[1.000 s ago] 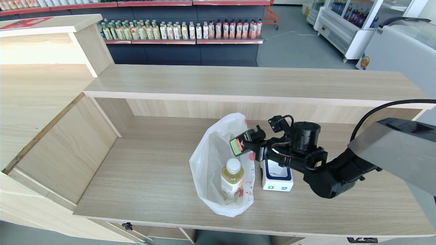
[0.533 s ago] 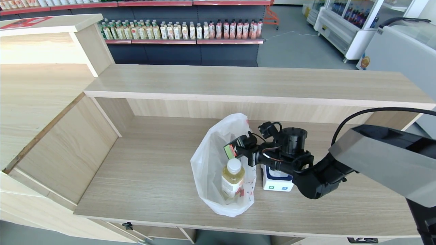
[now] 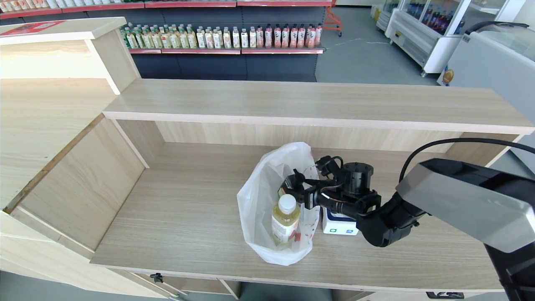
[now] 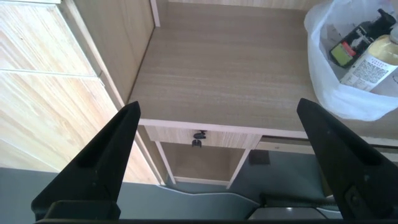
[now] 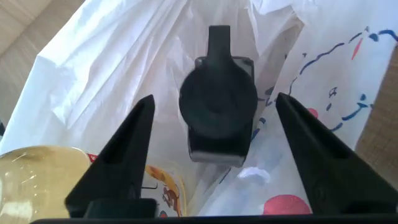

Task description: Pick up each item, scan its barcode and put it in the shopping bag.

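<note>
Right arm: the right pincer (image 3: 292, 187) sits in the mouth of the shopping bag (image 3: 259, 196), centre of the head view. In the right wrist view its fingers are spread wide. The dark pump bottle (image 5: 217, 106) lies between them, apart from both, pump end toward the camera. I judge it is no longer gripped and is resting inside the bag.

Left arm: the left pincer (image 4: 219, 106) is also spread and holds nothing. It hangs off the near edge of the tabletop (image 3: 188, 217).

Also in the bag: a drink bottle (image 3: 285, 219) with a white cap and yellow liquid, upright, just beside the pump bottle. The scanner (image 3: 339, 223) stands on the tabletop against the bag's right side, partly behind my right arm.

Handling notes (my judgement):
- Pump bottle: stiff plastic body with smooth sides, likely a fair weight if full. The pump head and neck are the weak part. For any regrasp I would pinch across the body below the shoulder, never on the spout.
- Bag: thin, soft film that gives no support. The walls fold inward and could snag a finger on the way out, so I would lift straight up through the opening.
- Drink bottle: tall and narrow, so it tips easily if the pump bottle or a finger nudges it.

I cannot tell whether the pump bottle has reached the bag's bottom.
</note>
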